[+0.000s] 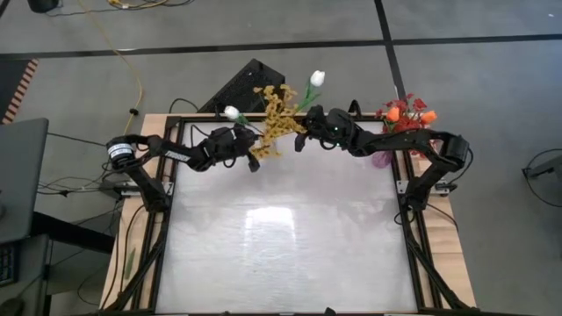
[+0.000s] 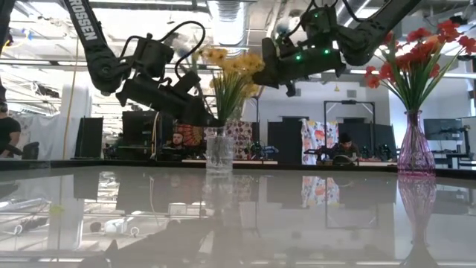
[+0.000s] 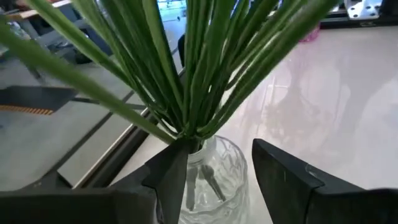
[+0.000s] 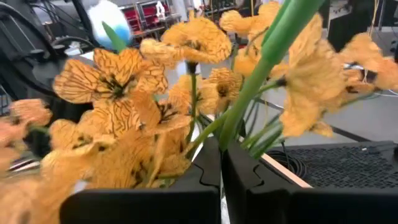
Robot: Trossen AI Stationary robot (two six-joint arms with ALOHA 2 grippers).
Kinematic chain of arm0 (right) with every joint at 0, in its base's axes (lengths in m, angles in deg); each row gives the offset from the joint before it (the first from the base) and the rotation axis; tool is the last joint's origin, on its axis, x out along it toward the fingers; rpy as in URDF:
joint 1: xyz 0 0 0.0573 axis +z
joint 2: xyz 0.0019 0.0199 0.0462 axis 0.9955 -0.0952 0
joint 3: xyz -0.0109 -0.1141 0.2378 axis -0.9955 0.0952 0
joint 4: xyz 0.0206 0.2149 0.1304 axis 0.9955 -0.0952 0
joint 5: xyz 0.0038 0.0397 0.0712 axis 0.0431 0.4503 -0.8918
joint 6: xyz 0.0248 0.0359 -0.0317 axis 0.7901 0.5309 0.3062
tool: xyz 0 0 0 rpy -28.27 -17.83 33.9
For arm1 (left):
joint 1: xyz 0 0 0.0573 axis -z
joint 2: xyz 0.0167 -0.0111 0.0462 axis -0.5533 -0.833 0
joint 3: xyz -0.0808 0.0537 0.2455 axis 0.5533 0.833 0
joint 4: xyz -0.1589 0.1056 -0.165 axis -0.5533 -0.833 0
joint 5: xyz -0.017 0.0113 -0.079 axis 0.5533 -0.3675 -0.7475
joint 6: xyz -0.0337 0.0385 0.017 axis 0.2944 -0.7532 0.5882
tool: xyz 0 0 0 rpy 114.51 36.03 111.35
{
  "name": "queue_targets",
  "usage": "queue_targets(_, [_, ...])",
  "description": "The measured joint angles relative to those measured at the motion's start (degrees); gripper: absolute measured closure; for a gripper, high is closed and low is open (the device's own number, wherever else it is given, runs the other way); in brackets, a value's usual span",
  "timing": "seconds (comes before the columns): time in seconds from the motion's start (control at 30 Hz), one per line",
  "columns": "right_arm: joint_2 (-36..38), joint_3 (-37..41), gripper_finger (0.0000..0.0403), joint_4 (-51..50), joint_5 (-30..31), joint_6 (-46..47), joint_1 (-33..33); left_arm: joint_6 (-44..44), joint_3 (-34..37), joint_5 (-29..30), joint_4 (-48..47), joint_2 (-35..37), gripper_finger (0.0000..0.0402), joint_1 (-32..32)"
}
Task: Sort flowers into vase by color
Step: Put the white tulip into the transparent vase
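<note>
Glossy white table (image 1: 290, 254) at its far edge: a white tulip (image 1: 317, 78) stem is pinched by the right gripper (image 4: 221, 163) above the clear vase (image 2: 219, 152) of yellow sprays (image 1: 274, 118), flanked by the parted left gripper (image 3: 214, 171); lowering into it seems next.

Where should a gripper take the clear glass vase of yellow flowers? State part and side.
Grip the clear glass vase by its body below the rim, level, from the side of the left gripper: green stems fan over the mouth, blocking a grasp from above, and its open fingers flank the glass.

Robotics lab: open industrial ceiling with exposed ducts (image 2: 223, 15), seated people at workstations (image 2: 343, 149) behind table, cabling (image 1: 132, 61) across grey floor.
</note>
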Motion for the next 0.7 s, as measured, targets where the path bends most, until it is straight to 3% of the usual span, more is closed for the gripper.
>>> queue_targets(0.37, [0.06, 0.00, 0.0379, -1.04, -0.18, 0.15, -0.18, -5.76, 0.06, -5.55, -1.02, 0.61, 0.0230, 0.68])
queue_targets(0.7, [0.96, 0.00, 0.0379, -5.37, -0.43, -1.20, -0.51, -9.02, 0.13, -8.39, -12.80, 7.83, 0.0230, 2.33])
